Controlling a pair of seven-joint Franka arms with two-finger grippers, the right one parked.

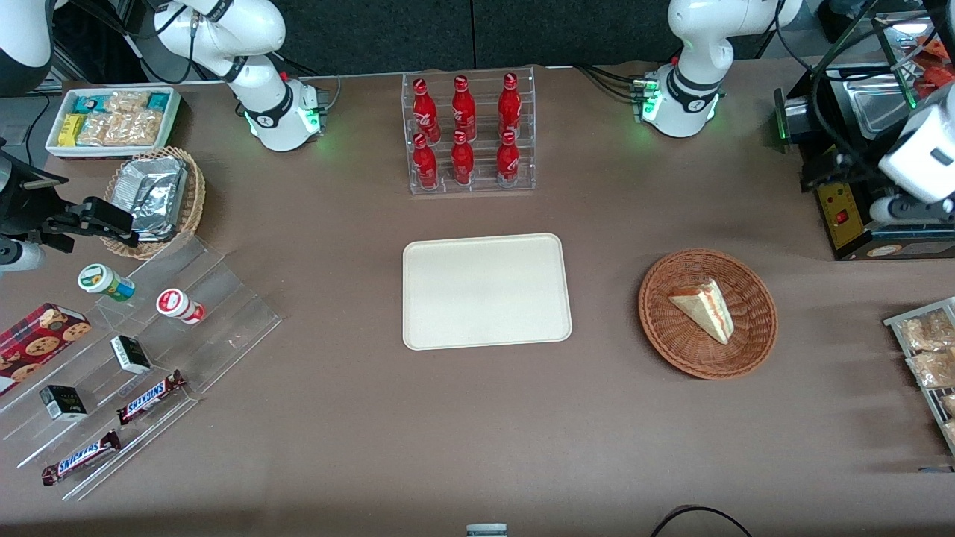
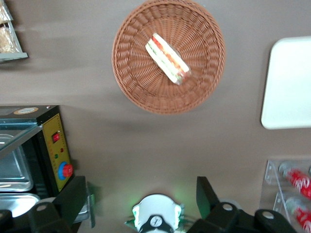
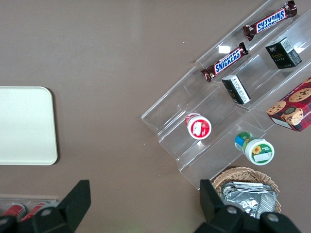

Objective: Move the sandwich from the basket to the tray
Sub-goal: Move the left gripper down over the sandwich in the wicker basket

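Observation:
The sandwich [image 1: 705, 308] [image 2: 167, 58], a pale wedge with red and green layers, lies in the round reddish-brown basket [image 1: 664, 328] [image 2: 136, 82]. The cream-white tray [image 1: 485, 291] [image 2: 289, 82] lies flat beside the basket, toward the parked arm's end, with nothing on it. My gripper [image 1: 832, 175] [image 2: 141, 196] hangs high over the working arm's end of the table, above the black machine and farther from the front camera than the basket. Its fingers [image 2: 73, 199] are wide apart and hold nothing.
A black machine with a yellow control panel [image 1: 843, 216] [image 2: 53, 150] stands under the gripper. A clear rack of red bottles [image 1: 470, 134] [image 2: 291, 189] stands farther from the front camera than the tray. A rack of snack packets [image 1: 929, 358] [image 2: 7, 34] sits at the working arm's table edge.

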